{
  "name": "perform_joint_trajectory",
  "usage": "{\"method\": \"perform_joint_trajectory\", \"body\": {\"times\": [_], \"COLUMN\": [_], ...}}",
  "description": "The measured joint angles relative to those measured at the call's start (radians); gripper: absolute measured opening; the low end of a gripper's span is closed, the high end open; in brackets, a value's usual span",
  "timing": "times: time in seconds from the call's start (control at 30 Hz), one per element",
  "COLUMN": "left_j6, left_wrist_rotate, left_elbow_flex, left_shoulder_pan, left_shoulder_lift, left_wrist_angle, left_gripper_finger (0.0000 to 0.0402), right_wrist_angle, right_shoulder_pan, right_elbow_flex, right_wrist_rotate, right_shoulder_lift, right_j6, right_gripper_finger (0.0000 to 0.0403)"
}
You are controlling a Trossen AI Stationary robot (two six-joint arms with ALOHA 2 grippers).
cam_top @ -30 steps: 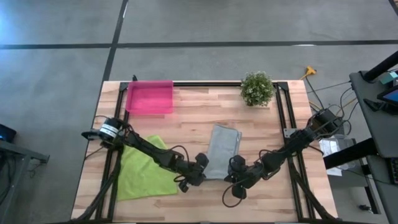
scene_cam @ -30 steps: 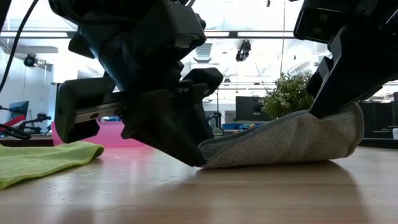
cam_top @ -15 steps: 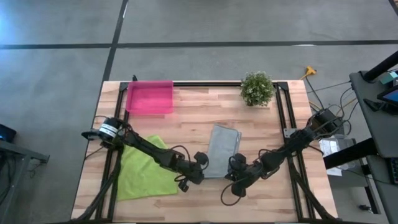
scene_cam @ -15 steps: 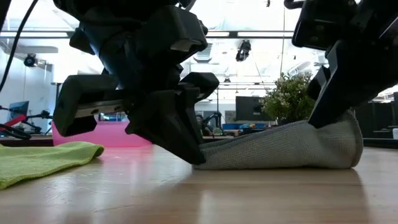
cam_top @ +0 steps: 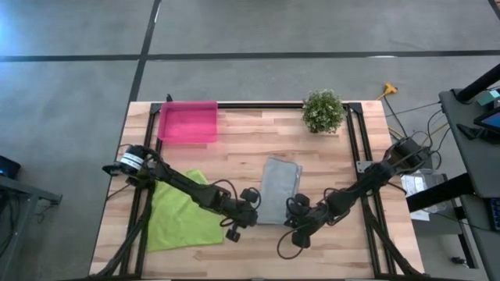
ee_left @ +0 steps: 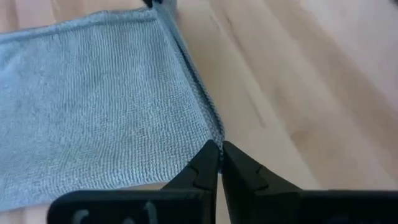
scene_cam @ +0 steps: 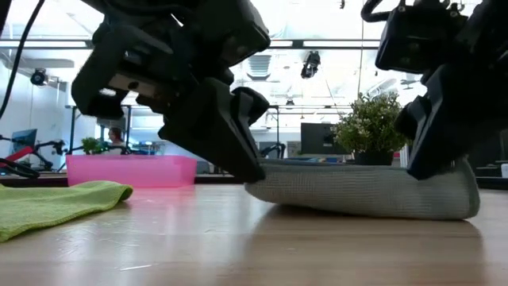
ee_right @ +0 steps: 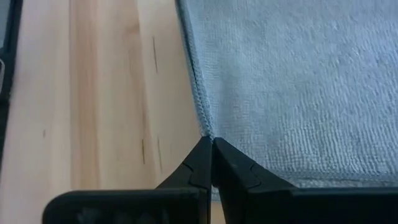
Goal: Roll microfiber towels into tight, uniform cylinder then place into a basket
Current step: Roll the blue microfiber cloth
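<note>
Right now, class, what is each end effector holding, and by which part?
Both are shut on the grey towel: the left end effector pinches one near corner, the right end effector the other.

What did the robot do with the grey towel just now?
Both grippers barely moved the grey towel: its near edge is still raised. The left gripper pinched its jaws shut on one corner; the right gripper stayed shut on the other. Green towel, pink basket and plant unchanged.
</note>
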Motion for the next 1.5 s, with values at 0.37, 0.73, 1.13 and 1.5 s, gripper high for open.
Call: {"method": "perform_joint_trajectory", "body": {"times": [0.37, 0.73, 1.13, 1.5], "left_j6": [-0.217, -0.381, -0.499, -0.415], "left_wrist_rotate": [0.084, 0.085, 0.059, 0.234], "left_elbow_flex": [-0.004, 0.001, 0.002, 0.0], "left_shoulder_pan": [0.013, 0.014, 0.048, 0.02], "left_shoulder_lift": [0.044, 0.06, 0.063, 0.003], "left_wrist_angle": [-0.004, 0.025, 0.077, 0.077], "left_gripper_finger": [0.0001, 0.0001, 0.0, 0.0], "right_wrist_angle": [0.017, 0.026, 0.025, 0.037], "right_shoulder_pan": [0.006, 0.008, 0.008, 0.007], "right_elbow_flex": [-0.003, -0.019, -0.024, -0.026], "right_wrist_rotate": [-0.011, -0.01, 0.013, 0.019], "right_shoulder_lift": [0.071, 0.071, 0.072, 0.073], "right_j6": [0.003, 0.003, 0.003, 0.008], "right_gripper_finger": [0.0009, 0.0009, 0.0009, 0.0009]}}
